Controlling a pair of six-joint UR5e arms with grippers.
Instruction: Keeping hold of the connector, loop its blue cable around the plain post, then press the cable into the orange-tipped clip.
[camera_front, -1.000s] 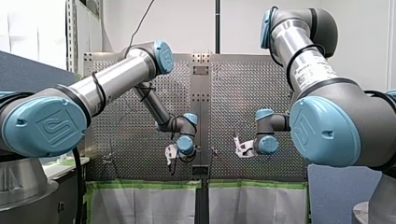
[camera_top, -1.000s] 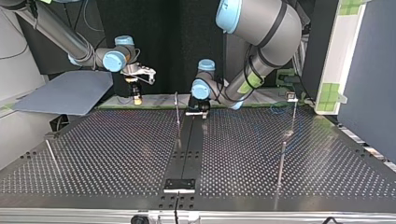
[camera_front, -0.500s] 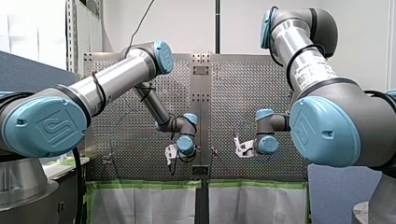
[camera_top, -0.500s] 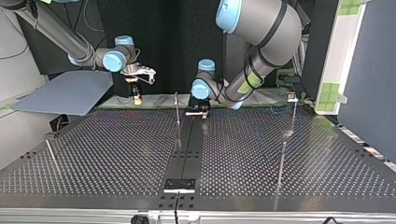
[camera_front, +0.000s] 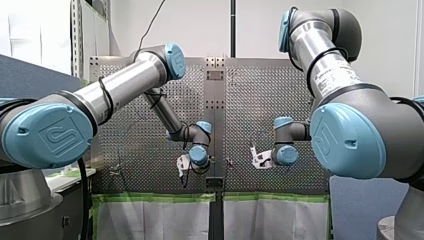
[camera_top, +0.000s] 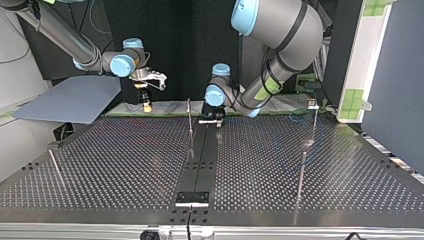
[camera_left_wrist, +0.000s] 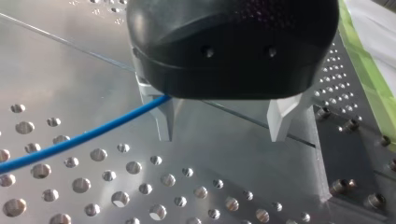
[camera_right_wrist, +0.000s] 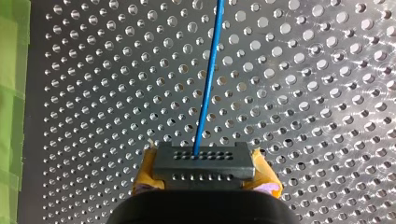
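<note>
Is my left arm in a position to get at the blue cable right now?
Probably yes. My left gripper is open, and the blue cable runs bare over the table right up to one of its fingers, with nothing in between.

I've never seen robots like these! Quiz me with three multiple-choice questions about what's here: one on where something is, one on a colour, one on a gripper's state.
1. Where is the connector?
A) lying on the table
B) between my right gripper's yellow pads
C) hung on a post

2. What colour is the cable?
A) red
B) green
C) blue

3. How do my left gripper's fingers stand?
A) open
B) shut on the connector
C) shut on a clip

Answers:
1 B: the right wrist view shows the pads clamping it.
2 C: it is blue in both wrist views.
3 A: the two metal fingers stand well apart.
</note>
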